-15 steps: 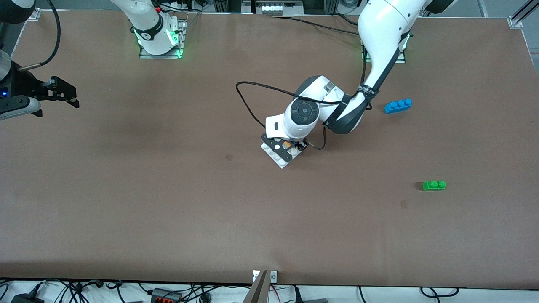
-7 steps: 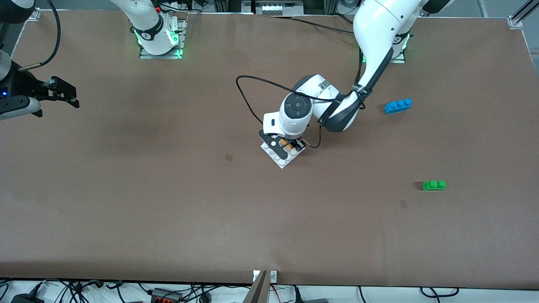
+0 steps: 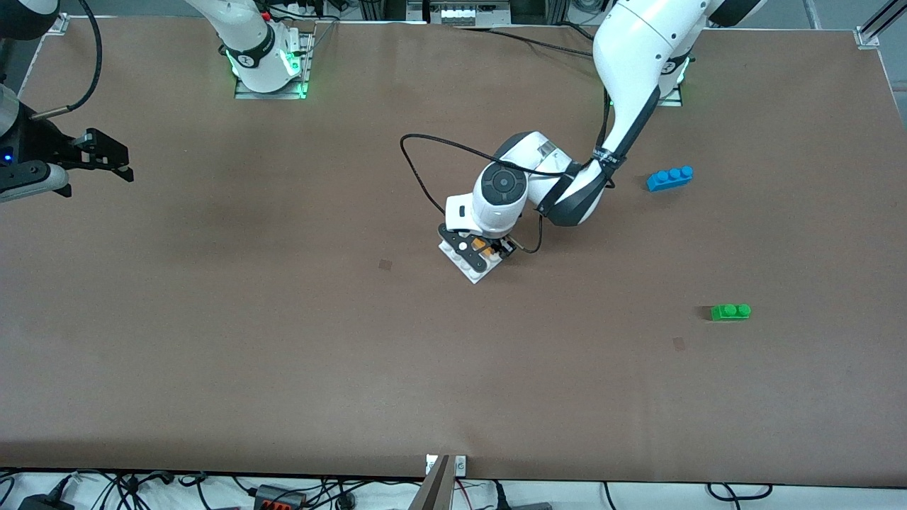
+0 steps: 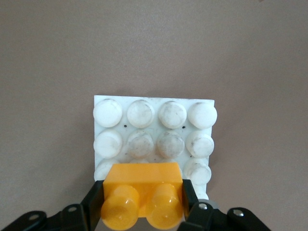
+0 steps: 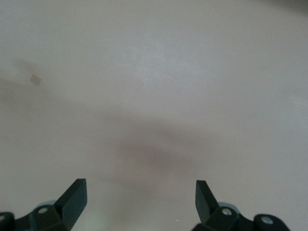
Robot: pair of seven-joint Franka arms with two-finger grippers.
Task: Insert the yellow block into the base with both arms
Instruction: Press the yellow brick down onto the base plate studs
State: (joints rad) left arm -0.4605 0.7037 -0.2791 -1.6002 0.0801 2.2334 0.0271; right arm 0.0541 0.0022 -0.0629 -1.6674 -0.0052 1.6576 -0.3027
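The right gripper (image 3: 106,157) waits at the right arm's end of the table, fingers apart and empty. Mid-table, the left gripper (image 3: 484,249) is clamped on the yellow block (image 4: 143,192), holding it over the white base (image 4: 154,137), probably to line it up with the base's studs before pressing down.

Light: bright, even, from overhead.
Shadows: soft and short under the green brick (image 3: 730,312) and blue brick (image 3: 669,178); a broad faint smudge on the table (image 5: 154,96) in the right wrist view.
Glare: right wrist view washed pale.
Focus: front view sharp.
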